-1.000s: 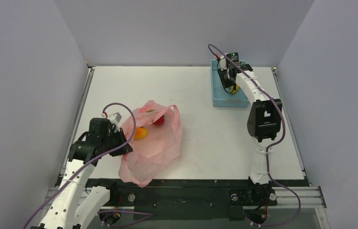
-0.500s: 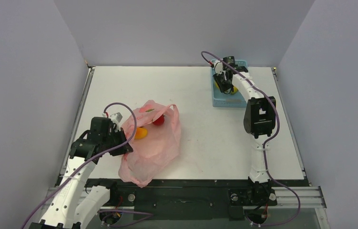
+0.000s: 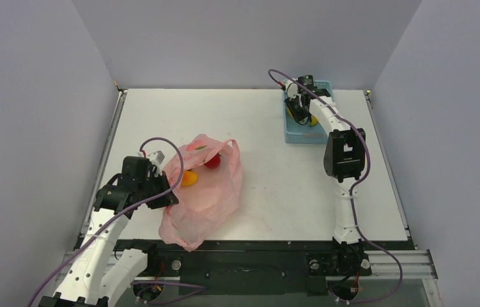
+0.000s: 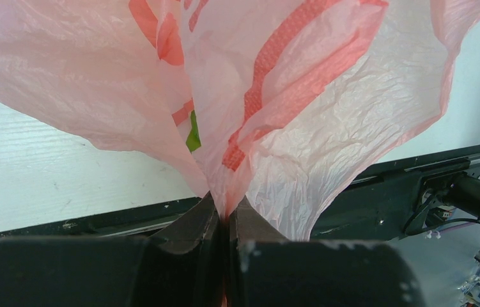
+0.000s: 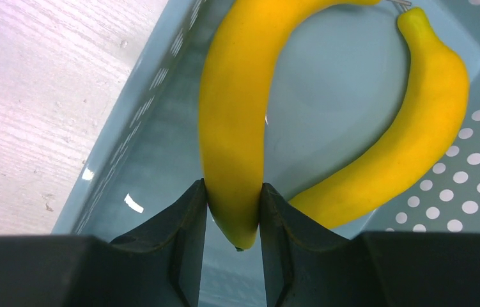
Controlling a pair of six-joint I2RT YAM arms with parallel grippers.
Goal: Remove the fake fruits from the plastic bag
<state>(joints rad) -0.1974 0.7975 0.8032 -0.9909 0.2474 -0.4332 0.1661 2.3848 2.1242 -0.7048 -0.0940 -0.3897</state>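
The thin, crinkly, translucent pink plastic bag [image 3: 208, 198] lies slumped on the white bench [image 3: 275, 185] near its front-left corner, with its bottom end reaching the front edge. At the bag's far end an orange-yellow mango-like plastic fruit [image 3: 188, 178] and a round red plastic apple [image 3: 212, 162] show close together, the apple farther back. Whether they sit inside the mouth or just under the film cannot be told. A small green printed mark [image 3: 200, 148] shows on the bag beyond them.

The left gripper [image 3: 168, 195] is at the bag's left side. In the wrist view its black fingers [image 4: 202, 230] are pressed together with a fold of the pink film pinched between them, and the bag [image 4: 326, 128] fans upward out of that pinch.

Well apart, toward the far-right corner of the bench, stands a rigid light-blue plastic basket [image 3: 301, 135]. The right gripper [image 5: 232, 214] reaches into it. Its jaws are clamped on both sides of the near end of a curved yellow plastic banana [image 5: 234, 115]. A second yellow banana [image 5: 422, 134] lies just beside it on the basket's plain floor. The slotted basket wall [image 5: 154, 121] stands to the left of both.
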